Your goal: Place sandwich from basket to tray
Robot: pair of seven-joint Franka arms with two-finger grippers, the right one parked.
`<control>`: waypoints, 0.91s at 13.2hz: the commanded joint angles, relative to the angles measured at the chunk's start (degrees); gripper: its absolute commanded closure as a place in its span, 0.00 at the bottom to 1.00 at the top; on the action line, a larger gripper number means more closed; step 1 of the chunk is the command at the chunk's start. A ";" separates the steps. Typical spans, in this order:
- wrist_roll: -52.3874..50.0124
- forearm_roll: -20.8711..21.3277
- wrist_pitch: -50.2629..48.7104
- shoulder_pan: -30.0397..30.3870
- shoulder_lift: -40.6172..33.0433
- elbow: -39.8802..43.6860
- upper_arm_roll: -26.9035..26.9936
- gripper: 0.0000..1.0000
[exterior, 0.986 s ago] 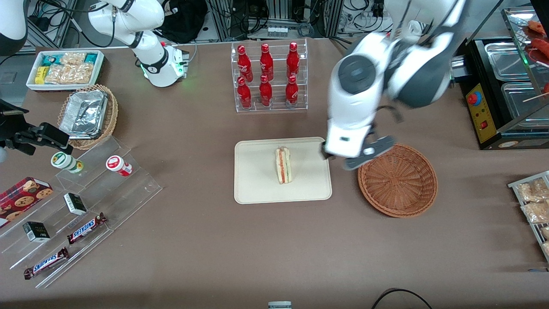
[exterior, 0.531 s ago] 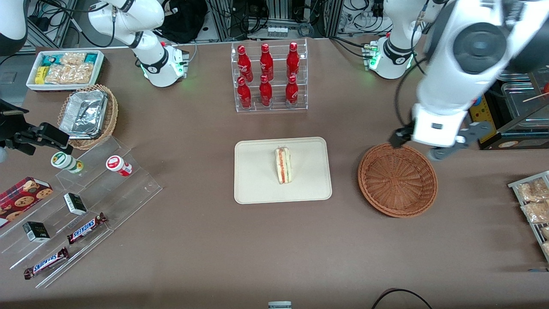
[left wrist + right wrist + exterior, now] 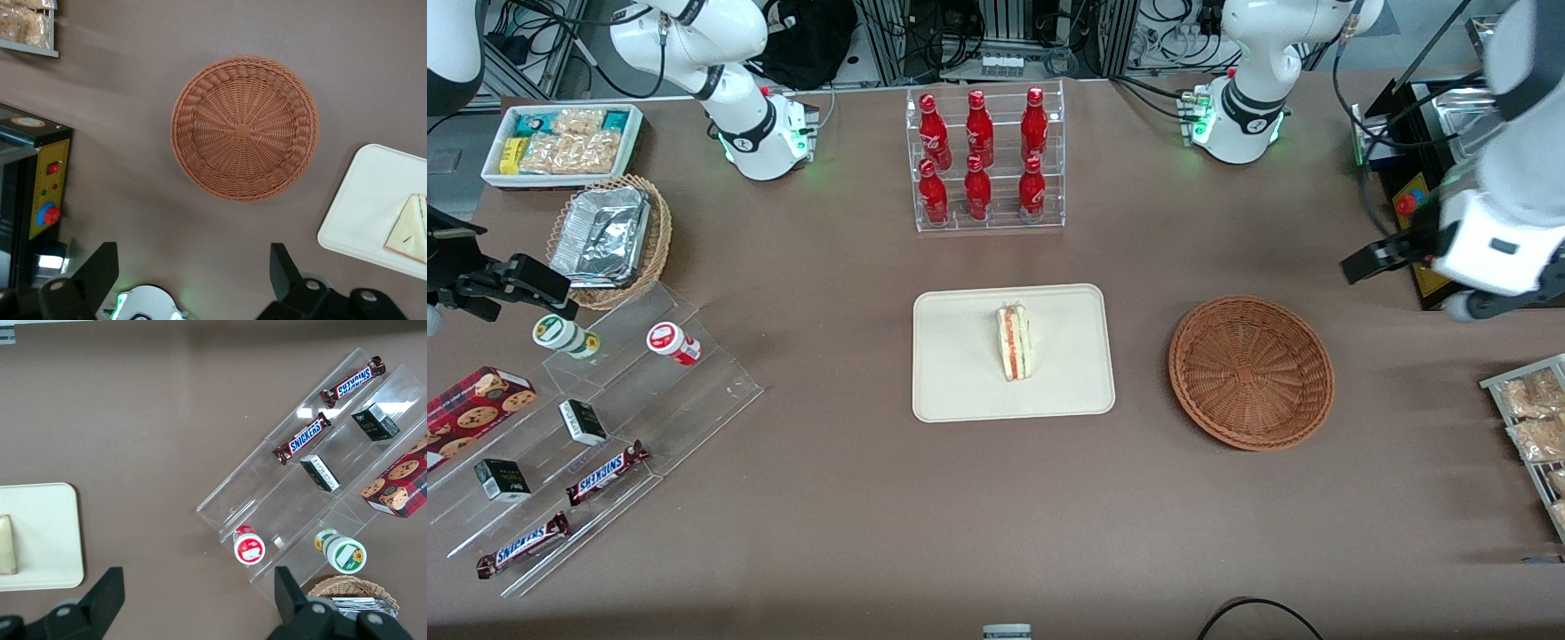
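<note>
Inspector: Tray (image 3: pixel 960 391)?
Clerk: Carries the sandwich (image 3: pixel 1014 342).
Inspector: Basket (image 3: pixel 1251 372)?
Clerk: Bare, beside the tray.
Inspector: Gripper (image 3: pixel 193 270)?
Clerk: Fingers spread, holding nothing, high toward the working arm's end.
Inspector: Labels?
Clerk: Two bars (image 3: pixel 607 472) read "SNICKERS".

robot lab mocked as snack shop: cable racks (image 3: pixel 1005 36), cola bottle rack (image 3: pixel 985 160), snickers bars (image 3: pixel 605 471).

The sandwich (image 3: pixel 1014 341) lies on the tray (image 3: pixel 960 391); beside the tray sits the basket (image 3: pixel 1251 372), with the spread-open pincer (image 3: pixel 193 273) raised near it toward the working arm's end.
</note>
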 commanded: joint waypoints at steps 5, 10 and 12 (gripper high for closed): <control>8.18 -0.80 0.45 2.88 -6.99 -7.86 -0.70 0.00; 9.34 -0.71 0.11 1.91 -4.54 -3.75 -0.87 0.00; 14.15 -0.80 1.60 1.04 -4.71 -3.48 -0.70 0.00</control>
